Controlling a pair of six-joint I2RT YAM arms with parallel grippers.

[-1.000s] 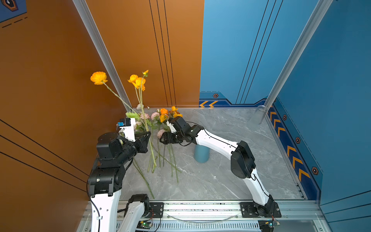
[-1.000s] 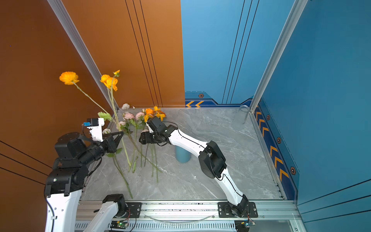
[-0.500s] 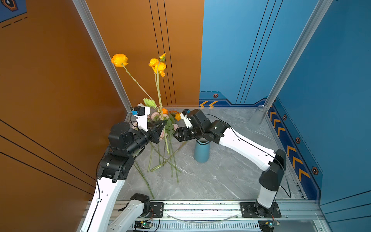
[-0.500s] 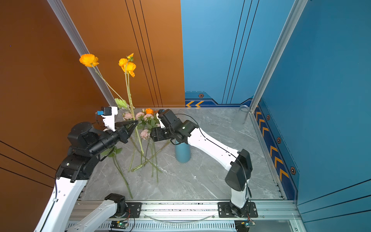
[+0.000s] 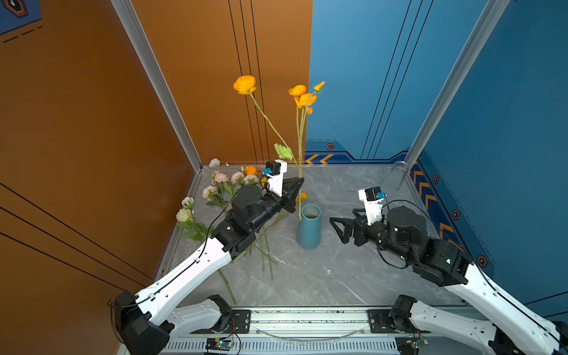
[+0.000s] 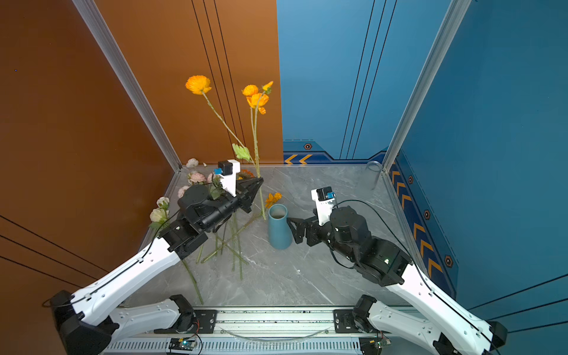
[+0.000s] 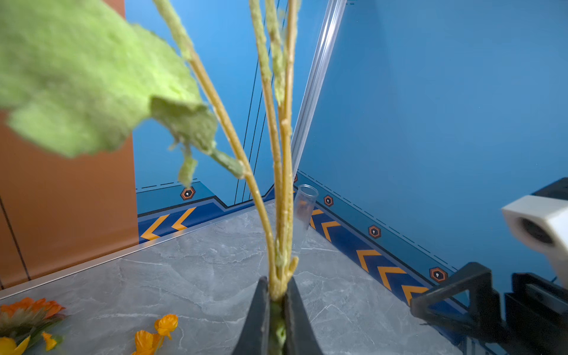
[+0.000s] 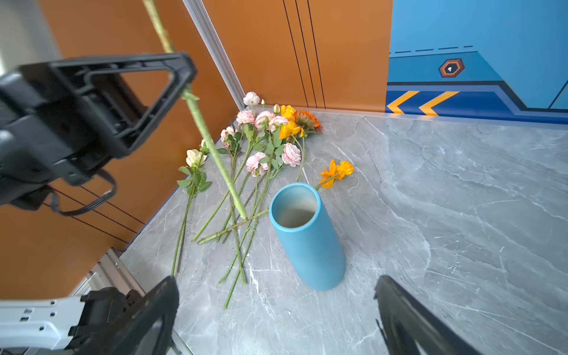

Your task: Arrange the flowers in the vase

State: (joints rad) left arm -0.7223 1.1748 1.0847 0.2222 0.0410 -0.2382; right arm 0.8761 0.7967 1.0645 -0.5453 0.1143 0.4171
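While my left gripper [image 5: 298, 182] pinches the tall orange flowers [image 5: 299, 138] tight by the stems, their cut end hangs below it, seemingly just outside the vase [image 5: 309, 227] rim. My right gripper [image 5: 341, 222] is spread wide and empty, with the vase right in front of it. The other flowers [image 8: 261, 144] lie flat beyond my left gripper.

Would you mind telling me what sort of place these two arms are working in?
Probably a purpose-built robot test booth rather than a home: an aluminium mounting rail runs along the front, and orange panels and blue panels between metal posts enclose a small marble-look tabletop holding flowers and a vase.
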